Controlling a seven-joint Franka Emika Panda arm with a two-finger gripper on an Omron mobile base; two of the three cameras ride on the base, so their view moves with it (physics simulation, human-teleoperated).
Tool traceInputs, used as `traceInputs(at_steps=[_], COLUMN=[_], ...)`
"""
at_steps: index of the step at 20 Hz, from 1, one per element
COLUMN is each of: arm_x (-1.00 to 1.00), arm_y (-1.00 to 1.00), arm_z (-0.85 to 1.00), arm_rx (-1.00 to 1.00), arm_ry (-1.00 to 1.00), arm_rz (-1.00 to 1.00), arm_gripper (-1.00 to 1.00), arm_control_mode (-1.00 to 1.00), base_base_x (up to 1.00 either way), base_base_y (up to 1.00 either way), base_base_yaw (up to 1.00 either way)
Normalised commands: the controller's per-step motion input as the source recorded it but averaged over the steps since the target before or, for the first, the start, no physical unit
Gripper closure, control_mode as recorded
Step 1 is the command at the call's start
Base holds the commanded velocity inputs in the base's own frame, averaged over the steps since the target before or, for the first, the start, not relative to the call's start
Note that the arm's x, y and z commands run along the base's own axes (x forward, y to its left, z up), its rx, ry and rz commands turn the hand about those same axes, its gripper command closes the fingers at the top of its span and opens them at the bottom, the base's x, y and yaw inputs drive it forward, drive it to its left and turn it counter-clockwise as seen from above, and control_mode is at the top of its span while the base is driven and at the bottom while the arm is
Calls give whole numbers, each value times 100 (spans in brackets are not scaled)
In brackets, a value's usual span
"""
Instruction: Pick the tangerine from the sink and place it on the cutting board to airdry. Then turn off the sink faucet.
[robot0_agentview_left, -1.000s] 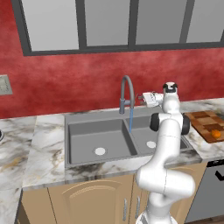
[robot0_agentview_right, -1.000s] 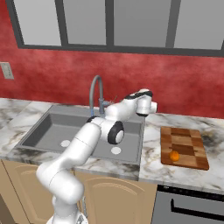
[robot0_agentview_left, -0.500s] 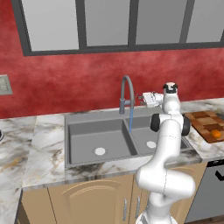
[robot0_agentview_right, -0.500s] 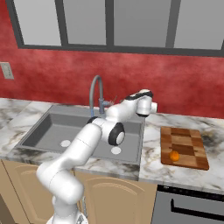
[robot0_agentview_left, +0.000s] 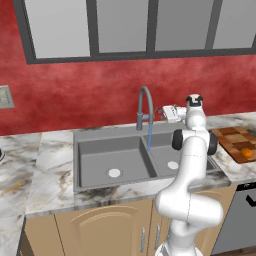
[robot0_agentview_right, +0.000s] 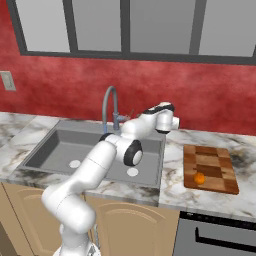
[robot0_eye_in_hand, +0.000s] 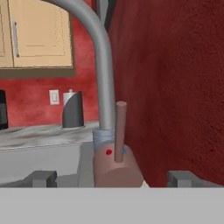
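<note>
A: Where is the tangerine (robot0_agentview_right: 199, 178) sitting?
B: It is resting on the cutting board (robot0_agentview_right: 209, 169), right of the sink (robot0_agentview_right: 95, 148).
A: And the gripper (robot0_eye_in_hand: 113, 177)?
B: Its jaws are standing wide apart, empty, facing the sink faucet (robot0_eye_in_hand: 103, 83) lever (robot0_eye_in_hand: 119, 131). No writing is reading anywhere.

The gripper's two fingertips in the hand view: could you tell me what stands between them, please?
In the hand view, the sink faucet's handle base and its upright lever stand between the open gripper's fingertips, not yet touched.
</note>
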Motion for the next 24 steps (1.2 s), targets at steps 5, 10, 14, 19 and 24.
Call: traceInputs(at_steps=[5,10,14,19,24], arm_x=[3,0,10,7,0], arm_y=[32,32,24,48,99], arm_z=[25,39,34,27,42], arm_rx=[0,0,0,0,-18], arm_ry=[0,0,0,-1,-9], arm_rz=[6,7,6,5,3], arm_gripper=[-100,-100,-100,-100,-100], arm_control_mode=[-100,-100,-100,-100,-100], base_base_x=[0,0,0,0,0], base_base_y=[0,0,0,0,0], base_base_yaw=[0,0,0,0,0])
